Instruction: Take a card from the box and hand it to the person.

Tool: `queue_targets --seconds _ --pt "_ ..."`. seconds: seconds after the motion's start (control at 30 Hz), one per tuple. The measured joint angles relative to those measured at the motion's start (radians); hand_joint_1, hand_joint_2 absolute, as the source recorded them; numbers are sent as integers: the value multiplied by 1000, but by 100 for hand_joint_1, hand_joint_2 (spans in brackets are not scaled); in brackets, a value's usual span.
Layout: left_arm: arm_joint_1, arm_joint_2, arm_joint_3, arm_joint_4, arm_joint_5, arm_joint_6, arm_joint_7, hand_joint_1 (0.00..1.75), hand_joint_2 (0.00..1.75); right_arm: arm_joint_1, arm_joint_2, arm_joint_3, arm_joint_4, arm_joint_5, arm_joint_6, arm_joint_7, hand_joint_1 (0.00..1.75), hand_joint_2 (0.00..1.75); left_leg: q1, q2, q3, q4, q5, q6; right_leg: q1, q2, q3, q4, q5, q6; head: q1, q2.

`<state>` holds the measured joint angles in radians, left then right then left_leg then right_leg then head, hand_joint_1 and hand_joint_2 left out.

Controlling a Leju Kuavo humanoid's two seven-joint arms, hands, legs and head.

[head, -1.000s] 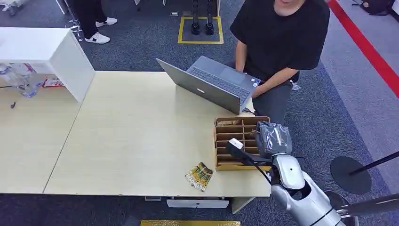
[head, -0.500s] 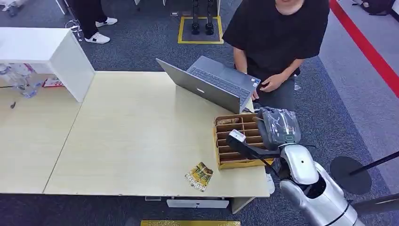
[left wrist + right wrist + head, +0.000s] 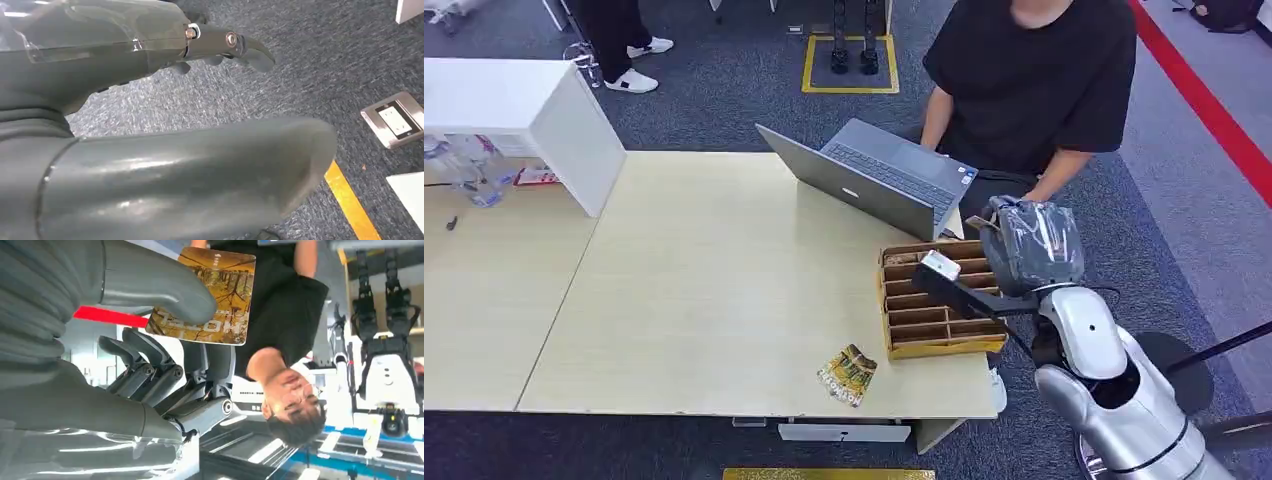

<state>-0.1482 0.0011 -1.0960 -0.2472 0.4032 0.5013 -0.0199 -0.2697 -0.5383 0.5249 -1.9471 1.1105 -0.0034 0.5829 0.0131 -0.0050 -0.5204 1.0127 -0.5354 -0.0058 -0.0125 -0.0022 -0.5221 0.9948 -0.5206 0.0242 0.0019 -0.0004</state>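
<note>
My right hand, wrapped in clear plastic, hovers off the table's right edge, just beyond the far right corner of the brown compartment box. In the right wrist view the thumb and fingers of the right hand pinch a yellow-brown printed card, held up in front of the person in the black shirt. The person sits behind the laptop, one forearm lowered close to my hand. My left hand hangs over grey carpet, holding nothing.
An open grey laptop sits on the table just behind the box. A second card lies near the table's front edge. A white cabinet stands at the far left. A floor socket and yellow tape mark the carpet.
My right hand has risen from over the box, almost straight up. The person has taken a hand off the laptop and lowered an arm toward mine.
</note>
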Motion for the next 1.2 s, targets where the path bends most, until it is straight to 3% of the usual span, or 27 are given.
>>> queue_targets --seconds 0.77,1.13,1.2 --pt "-22 -9 0 0 -29 -10 16 0 0 -45 -63 -63 188 68 -107 17 169 175 0 0 0 0 0 0 0 0 0 0 0 0 0 0" --pt "-26 -10 0 0 -31 -9 16 0 0 -44 -63 -71 248 110 -128 14 162 175 0 0 0 0 0 0 0 0 0 0 0 0 0 0" --pt "-26 -10 0 0 -31 -9 16 0 0 -44 -63 -71 258 112 -127 14 150 175 0 0 0 0 0 0 0 0 0 0 0 0 0 0"
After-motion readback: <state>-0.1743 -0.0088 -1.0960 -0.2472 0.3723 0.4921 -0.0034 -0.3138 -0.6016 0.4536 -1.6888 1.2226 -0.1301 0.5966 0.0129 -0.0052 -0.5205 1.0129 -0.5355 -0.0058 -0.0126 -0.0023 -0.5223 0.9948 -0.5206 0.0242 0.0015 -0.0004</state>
